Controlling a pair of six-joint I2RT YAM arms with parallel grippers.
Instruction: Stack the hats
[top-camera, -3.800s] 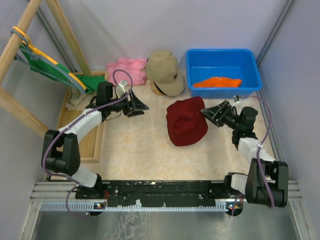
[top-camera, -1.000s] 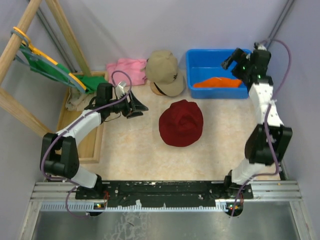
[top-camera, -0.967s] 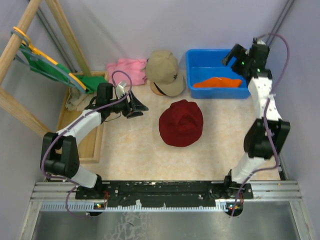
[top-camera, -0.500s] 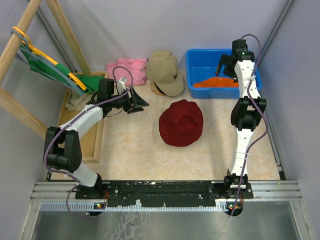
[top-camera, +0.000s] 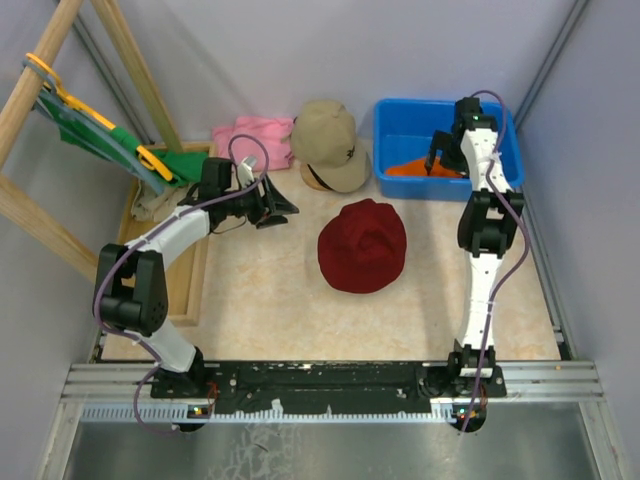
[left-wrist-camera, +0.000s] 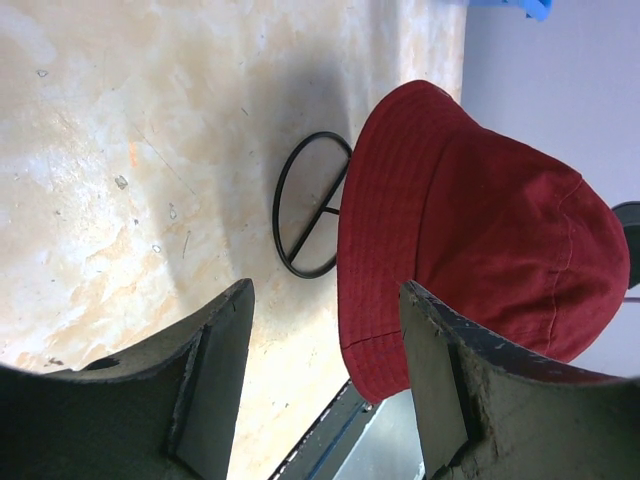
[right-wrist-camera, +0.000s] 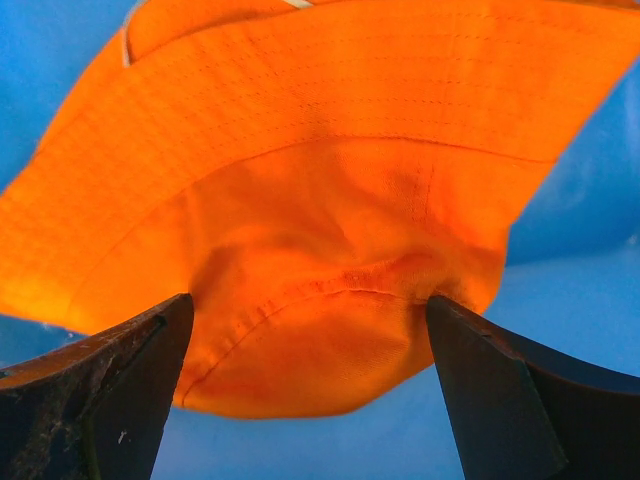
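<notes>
A dark red hat (top-camera: 362, 245) lies crown up in the middle of the table. At the back a tan cap (top-camera: 328, 143) rests by the wall. The orange bucket hat (top-camera: 408, 167) lies inside the blue bin (top-camera: 400, 125). My right gripper (top-camera: 441, 155) reaches down into the bin, open. In the right wrist view its fingers straddle the orange hat's (right-wrist-camera: 320, 190) crown, right gripper (right-wrist-camera: 310, 310) not closed on it. My left gripper (top-camera: 281, 207) is open and empty, left of the red hat. The left gripper (left-wrist-camera: 325, 300) points at the red hat's (left-wrist-camera: 470, 230) brim.
A pink folded cloth (top-camera: 252, 135) lies left of the tan cap. A green garment on a yellow hanger (top-camera: 100, 135) hangs from a wooden rack (top-camera: 35, 95) at far left, above a wooden tray (top-camera: 190, 285). A black wire ring (left-wrist-camera: 305, 215) lies beside the red hat.
My right arm left the red hat, swung up to the blue bin and came down over the orange hat. The red hat sits slightly further left. The left gripper edged toward the back.
</notes>
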